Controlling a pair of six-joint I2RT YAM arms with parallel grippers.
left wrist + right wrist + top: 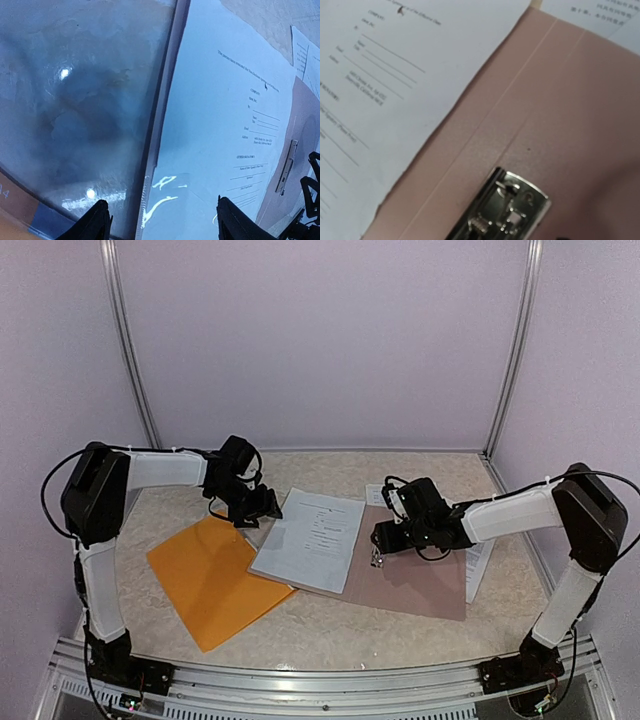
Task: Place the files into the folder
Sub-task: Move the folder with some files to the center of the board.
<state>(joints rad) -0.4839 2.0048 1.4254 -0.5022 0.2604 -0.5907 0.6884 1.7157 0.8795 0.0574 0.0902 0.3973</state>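
Observation:
The orange folder [215, 580] lies flat at the left of the table. A stack of white printed files [310, 540] rests with its left edge over the folder and its right part on a grey-brown clipboard [420, 580]. My left gripper [255, 510] hovers low at the files' far left corner. In the left wrist view its fingers [97, 222] stand wide apart, astride the folder's pale grey strip [160, 125] and the files' edge [225, 125]; the left gripper [162, 222] is open with nothing pinched. My right gripper [385, 540] hangs just above the clipboard's metal clip [505, 215]; its fingers are out of its own view.
More printed sheets lie beyond the clipboard [378, 495] and along its right side [478, 570]. A glossy clear sheet [75, 100] with light reflections fills the left of the left wrist view. Enclosure walls stand behind and on both sides.

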